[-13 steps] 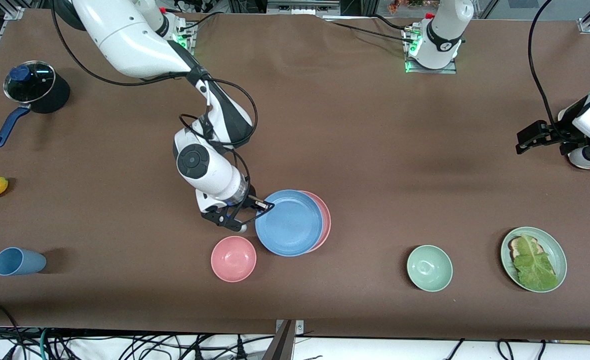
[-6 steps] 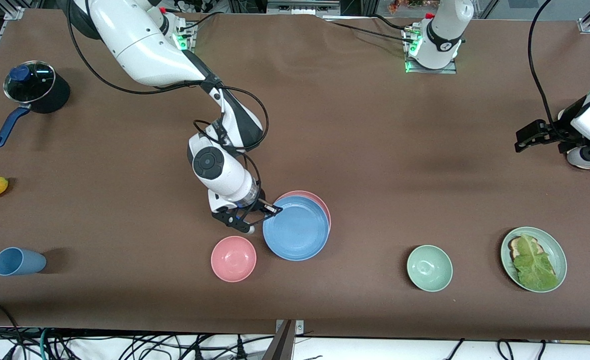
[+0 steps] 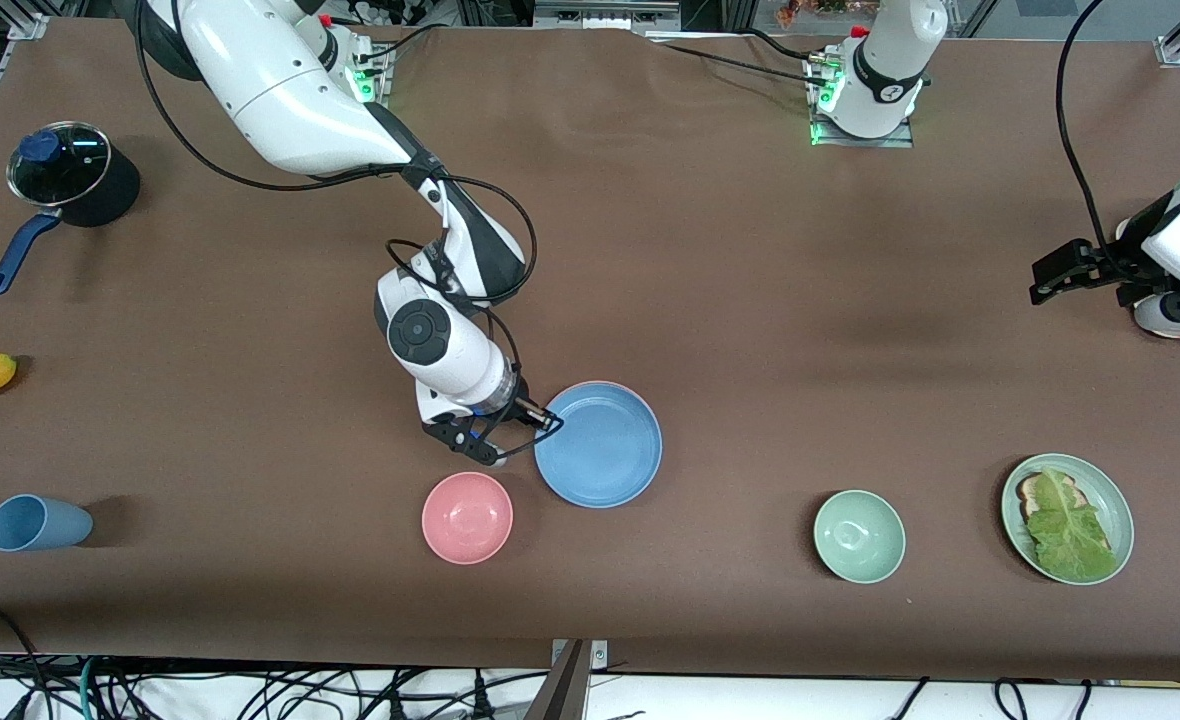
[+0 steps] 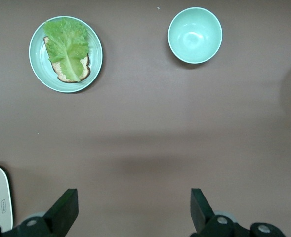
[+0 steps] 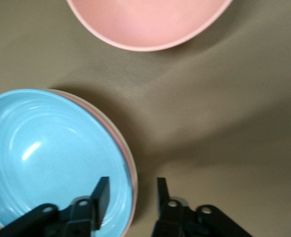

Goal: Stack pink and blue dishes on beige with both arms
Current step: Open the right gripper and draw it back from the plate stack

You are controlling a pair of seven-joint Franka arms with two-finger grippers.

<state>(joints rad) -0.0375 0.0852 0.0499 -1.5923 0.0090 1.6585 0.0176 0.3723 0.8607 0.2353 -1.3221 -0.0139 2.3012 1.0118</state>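
The blue plate (image 3: 598,444) sits on the pink plate (image 5: 127,163), beside a pink bowl (image 3: 467,517). The right gripper (image 3: 528,420) straddles the stack's rim, fingers parted. The left gripper (image 3: 1048,279) waits open over the table's left-arm end.

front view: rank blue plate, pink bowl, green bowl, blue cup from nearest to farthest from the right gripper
From the right gripper:
1. blue plate, its rim between the fingers
2. pink bowl, nearer the front camera
3. green bowl, toward the left arm's end
4. blue cup, at the right arm's end
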